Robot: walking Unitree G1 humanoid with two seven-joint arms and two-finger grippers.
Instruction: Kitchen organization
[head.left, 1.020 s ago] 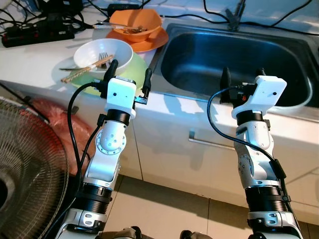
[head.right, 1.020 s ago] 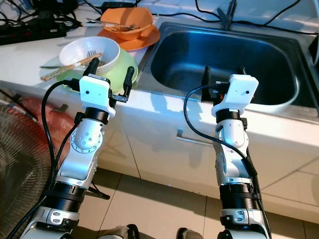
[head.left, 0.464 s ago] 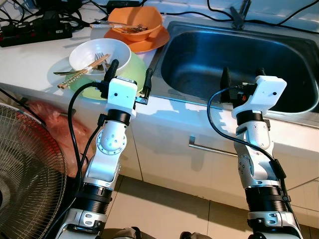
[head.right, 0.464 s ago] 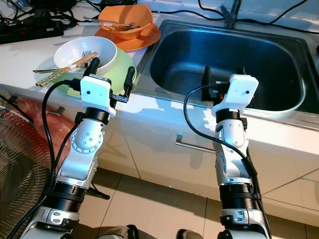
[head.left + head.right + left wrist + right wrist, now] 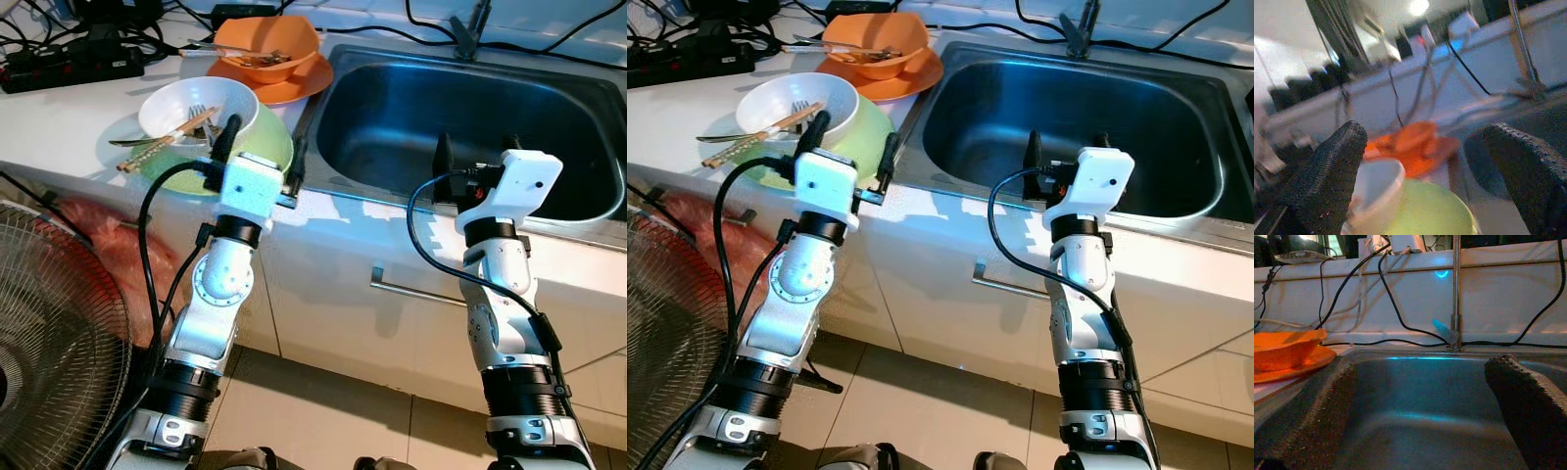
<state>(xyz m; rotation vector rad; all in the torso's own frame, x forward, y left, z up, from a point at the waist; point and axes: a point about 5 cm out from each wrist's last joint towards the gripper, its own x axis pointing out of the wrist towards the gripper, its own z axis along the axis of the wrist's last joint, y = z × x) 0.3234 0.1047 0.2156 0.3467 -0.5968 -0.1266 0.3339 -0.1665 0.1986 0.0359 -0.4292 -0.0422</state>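
Over on the far left stood a wire-caged fan (image 5: 49, 333), with a reddish plastic bag (image 5: 108, 245) slumped on the floor beside it, under the edge of the white surface (image 5: 59, 113). On that surface, a black power strip (image 5: 69, 64) and a tangle of cables ran along the back. Then came the dirty dishes: a white bowl (image 5: 191, 103) holding a fork and chopsticks (image 5: 167, 137), nested in a green bowl (image 5: 269, 137), and behind them an orange bowl (image 5: 269, 44) on an orange plate (image 5: 294, 83) with scraps inside.

The left end effector (image 5: 260, 147) hovered right at the green bowl's near rim, fingers spread wide and holding nothing. By my reading, nothing was tidied yet: every dish sat unwashed on the surface, and the first pickup looked about to begin.

Moving right, the steel sink (image 5: 578, 117) lay empty and dry, tap (image 5: 1455, 293) rising at the back with cables trailing behind it. The right end effector (image 5: 475, 157) hung at the sink's front edge, fingers apart too, gripping nothing. Below, white cabinet fronts with a bar handle (image 5: 416, 289), and a tiled floor.
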